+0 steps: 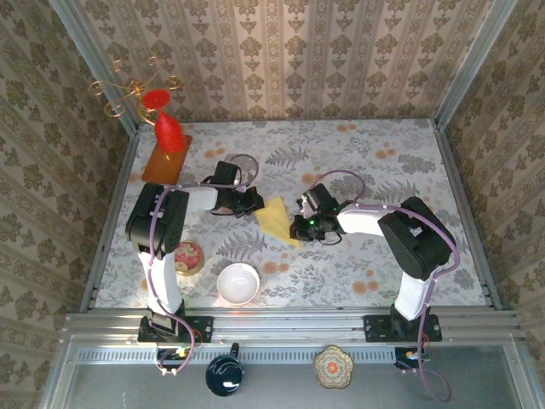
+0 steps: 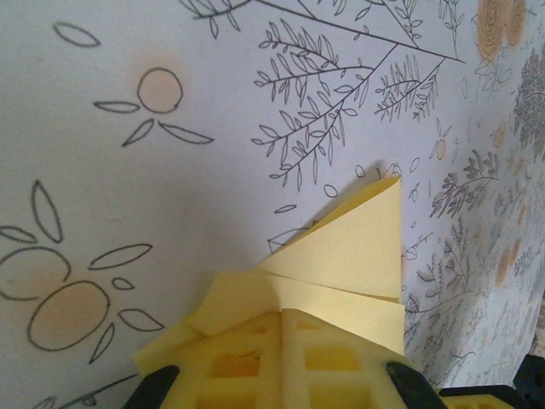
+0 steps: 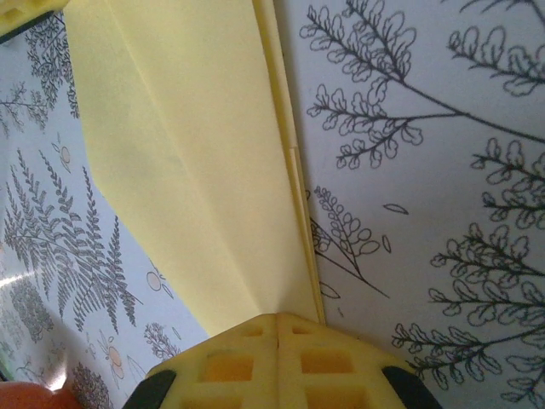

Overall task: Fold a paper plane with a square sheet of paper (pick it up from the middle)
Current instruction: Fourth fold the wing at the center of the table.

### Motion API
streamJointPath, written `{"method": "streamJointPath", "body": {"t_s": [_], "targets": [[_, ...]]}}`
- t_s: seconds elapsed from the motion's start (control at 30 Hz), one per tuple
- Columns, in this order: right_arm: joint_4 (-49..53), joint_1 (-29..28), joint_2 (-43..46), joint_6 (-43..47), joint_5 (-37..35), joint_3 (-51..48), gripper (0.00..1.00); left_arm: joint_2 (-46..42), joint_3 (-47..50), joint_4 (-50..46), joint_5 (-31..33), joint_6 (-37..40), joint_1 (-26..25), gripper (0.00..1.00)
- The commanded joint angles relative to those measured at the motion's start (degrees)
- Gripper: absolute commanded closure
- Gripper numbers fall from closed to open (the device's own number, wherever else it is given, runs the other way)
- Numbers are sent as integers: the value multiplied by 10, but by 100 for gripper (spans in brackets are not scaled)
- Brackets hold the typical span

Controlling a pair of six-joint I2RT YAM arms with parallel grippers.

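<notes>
Pinching the paper plane (image 1: 277, 219) in both closed jaws, white bowl (image 1: 238, 284) well apart

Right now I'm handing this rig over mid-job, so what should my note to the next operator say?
Left tool: shut on one end of the paper plane.
Right tool: shut on its other end.
Position: the plane is over the middle of the table, between the two tools and beyond the white bowl. I cannot tell whether it touches the surface.
Done: the sheet is folded into a layered, pointed shape with a long crease.
Left: probably finish any last folds, set it down and open both tools.
</notes>
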State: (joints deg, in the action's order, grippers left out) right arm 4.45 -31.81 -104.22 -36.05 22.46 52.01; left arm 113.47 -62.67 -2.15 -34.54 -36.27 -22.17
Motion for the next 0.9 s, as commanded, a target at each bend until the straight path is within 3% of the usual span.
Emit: {"method": "streamJointPath", "body": {"t_s": [0.0, 0.33, 0.53, 0.73, 0.87], "targets": [[150, 10, -52, -2, -94, -52, 100, 26, -15, -38, 147, 52, 39, 94], [123, 12, -45, -7, -76, -62, 100, 19, -58, -70, 171, 81, 41, 92], [75, 12, -17, -16, -28, -57, 97, 1, -77, -87, 165, 80, 30, 89], [-2, 13, 70, -47, 27, -20, 83, -64, -76, -105, 182, 52, -1, 78], [-41, 16, 133, -47, 15, -5, 64, -124, -45, -105, 220, 20, -28, 67]]}}
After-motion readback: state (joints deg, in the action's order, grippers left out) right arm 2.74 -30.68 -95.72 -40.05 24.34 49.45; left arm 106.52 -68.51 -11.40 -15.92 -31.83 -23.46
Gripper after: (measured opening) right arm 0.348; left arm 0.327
